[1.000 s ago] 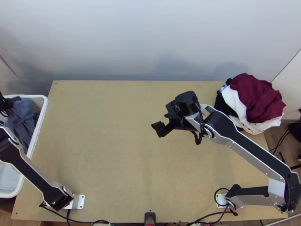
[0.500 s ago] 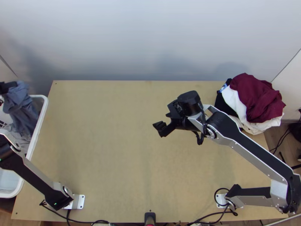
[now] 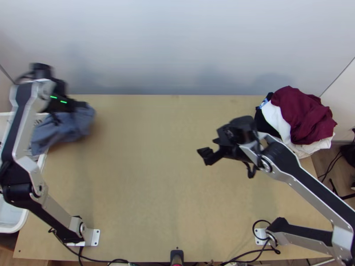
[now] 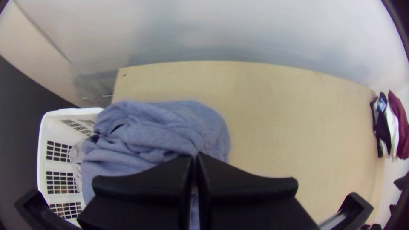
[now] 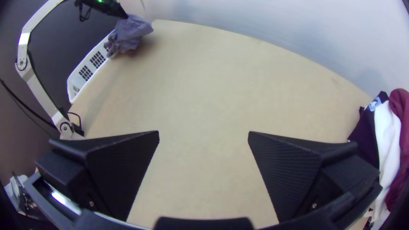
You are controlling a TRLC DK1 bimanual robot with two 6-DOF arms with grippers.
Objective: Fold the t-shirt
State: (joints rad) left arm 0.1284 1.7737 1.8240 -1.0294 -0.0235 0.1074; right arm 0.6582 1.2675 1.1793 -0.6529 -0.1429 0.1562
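Clock directions are read from the middle of the desk (image 3: pixel 146 195), twelve toward the wall. At six o'clock, a black fixture (image 3: pixel 176 256) stands at the near edge, with black cables (image 3: pixel 248 253) running along it toward four and eight, where the two arms' mounting plates (image 3: pixel 94 237) sit. At nine, the white basket (image 3: pixel 17 229), slotted walls, stands beside the desk. Just off the middle toward one o'clock is the right pincer (image 3: pixel 207 155), held over bare desk surface; its fingers (image 5: pixel 283 170) are wide apart, nothing between them. At two o'clock, a heap lies at the desk's edge: dark red cloth (image 3: pixel 306 115) on top, white cloth (image 3: pixel 279 117) under it, black cloth (image 3: pixel 262 123) at its side. At ten, the blue-grey t-shirt (image 3: pixel 66 128) is bunched, its folds across the basket's far end and the desk corner. The left pincer (image 3: pixel 82 105) is clamped on it, fingertips together. Pale wall (image 3: pixel 177 48) beyond, at twelve.
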